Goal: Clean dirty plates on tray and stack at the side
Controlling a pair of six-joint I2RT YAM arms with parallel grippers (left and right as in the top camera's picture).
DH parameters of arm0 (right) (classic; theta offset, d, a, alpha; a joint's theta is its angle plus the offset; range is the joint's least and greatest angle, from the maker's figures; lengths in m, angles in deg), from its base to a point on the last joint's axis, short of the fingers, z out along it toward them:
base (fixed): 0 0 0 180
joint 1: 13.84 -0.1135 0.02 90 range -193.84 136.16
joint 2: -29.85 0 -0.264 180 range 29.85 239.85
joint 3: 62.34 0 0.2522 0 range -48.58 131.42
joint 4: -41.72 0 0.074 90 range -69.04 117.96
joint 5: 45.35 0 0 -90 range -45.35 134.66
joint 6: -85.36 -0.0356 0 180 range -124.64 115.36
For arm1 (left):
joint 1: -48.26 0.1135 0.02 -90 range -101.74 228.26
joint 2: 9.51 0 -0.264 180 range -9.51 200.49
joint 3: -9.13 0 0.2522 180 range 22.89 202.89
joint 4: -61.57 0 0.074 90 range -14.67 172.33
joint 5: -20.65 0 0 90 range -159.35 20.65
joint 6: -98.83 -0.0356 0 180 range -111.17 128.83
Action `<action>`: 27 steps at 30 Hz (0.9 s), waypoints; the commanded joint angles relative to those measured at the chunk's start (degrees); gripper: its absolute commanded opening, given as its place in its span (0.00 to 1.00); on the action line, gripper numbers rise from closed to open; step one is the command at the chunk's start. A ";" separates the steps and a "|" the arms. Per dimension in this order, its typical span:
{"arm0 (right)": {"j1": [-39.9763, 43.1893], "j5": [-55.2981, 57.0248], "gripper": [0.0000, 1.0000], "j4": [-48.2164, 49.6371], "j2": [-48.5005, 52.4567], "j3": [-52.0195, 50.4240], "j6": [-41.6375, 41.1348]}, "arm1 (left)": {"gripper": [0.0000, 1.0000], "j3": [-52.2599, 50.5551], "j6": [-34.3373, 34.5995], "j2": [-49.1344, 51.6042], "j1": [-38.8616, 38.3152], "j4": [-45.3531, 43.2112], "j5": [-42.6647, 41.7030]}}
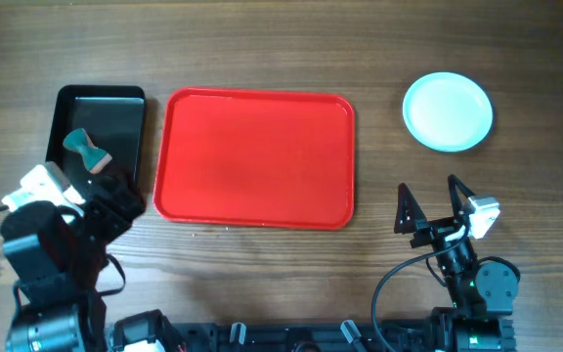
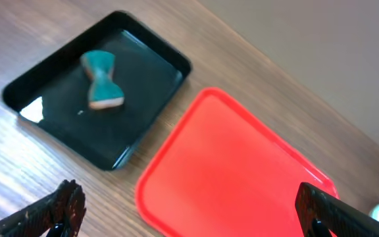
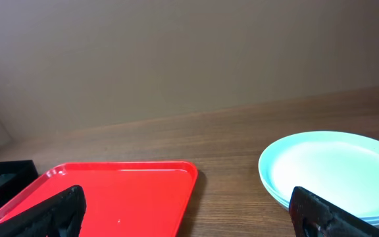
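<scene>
Wooden table (image 1: 262,39) is seen under everything. The tray (image 1: 254,156) is used as landmark: red, flat, rectangular, rounded corners, low rim, lying lengthwise at mid-table. Only plain red surface is seen inside its rim.

A black tray (image 1: 101,91), smaller and deeper, is placed just beside the red tray's left short side, not touching. One sponge (image 1: 87,150) is held in it: teal, bow-tie shaped, with a tan base, lying toward the near end of the black tray. In the left wrist view the sponge (image 2: 101,80) is seen resting flat on the glossy black floor.

The plates (image 1: 448,110) are found on the bare table, well apart from the red tray's right short side and level with its far half. They are stacked; layered rims are seen in the right wrist view (image 3: 328,168), but the exact count cannot be told. Round, shallow, pale aqua-white. The top plate's face is seen uniformly pale.

The right gripper (image 1: 427,186) is placed off the red tray's near right corner, fingers spread wide, nothing gripped. The left gripper (image 2: 188,197) is held at the black tray's near end, fingers also spread wide, nothing between them.
</scene>
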 commanded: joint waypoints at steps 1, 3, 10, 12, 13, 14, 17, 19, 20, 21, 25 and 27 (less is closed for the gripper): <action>-0.28 1.01 1.00 0.31 -0.61 -0.04 1.01 | 1.00 -8.17 -1.16 -7.17 -7.80 -5.31 0.83; -0.28 1.01 1.00 0.31 -0.61 -0.04 1.01 | 1.00 -13.84 -1.16 -11.28 -9.81 -10.54 1.22; -0.28 1.01 1.00 0.31 -0.61 -0.04 1.01 | 1.00 -40.09 -1.11 -27.17 -12.22 -40.74 1.18; -0.28 1.01 1.00 0.31 -0.61 -0.04 1.03 | 1.00 -44.35 -1.11 -29.55 -12.22 -46.51 1.18; -0.28 1.01 1.00 0.31 -0.61 -0.04 1.01 | 1.00 -46.47 -1.14 -31.17 -12.22 -49.16 1.18; -0.28 1.01 1.00 0.31 -0.61 -0.04 1.03 | 1.00 -47.58 -1.11 -32.20 -12.24 -50.10 1.18; -0.28 1.01 1.00 0.31 -0.61 -0.04 1.01 | 1.00 -50.36 -1.14 -35.12 -12.24 -51.41 1.84; -0.28 1.01 1.00 0.31 -0.61 -0.04 1.01 | 1.00 -50.86 -1.14 -35.12 -12.24 -51.56 1.86; -0.28 1.01 1.00 0.31 -0.61 -0.04 1.03 | 1.00 -50.86 -1.16 -35.12 -12.48 -51.34 2.05; -0.28 1.01 1.00 0.31 -0.61 -0.04 1.01 | 1.00 -50.86 -1.18 -35.12 -12.61 -50.75 2.32; -0.28 1.01 1.00 0.31 -0.61 -0.04 1.03 | 1.00 -50.86 -1.38 -35.15 -13.62 -46.51 2.08; -0.28 1.01 1.00 0.31 -0.61 -0.04 1.01 | 1.00 -50.86 -1.40 -35.15 -14.62 -46.53 2.49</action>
